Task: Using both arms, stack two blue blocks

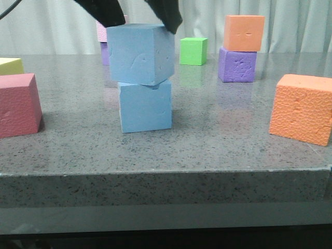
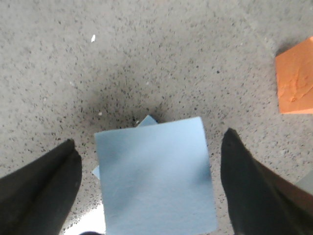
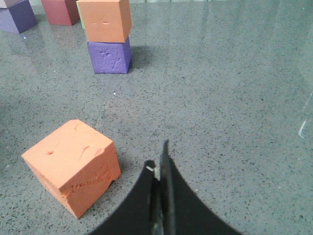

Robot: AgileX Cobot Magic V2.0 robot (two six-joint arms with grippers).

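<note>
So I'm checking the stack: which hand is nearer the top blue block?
Left hand: its fingers flank the top blue block. Right hand hangs shut by an orange block.

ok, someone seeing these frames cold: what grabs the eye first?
The stack near the table's middle: the upper blue block sits on the lower blue block, twisted and offset to the left. The left gripper hangs right above it, fingers spread either side with gaps, so it looks open. Next, the lone orange cube at the right edge, and an orange-on-purple stack behind.
</note>
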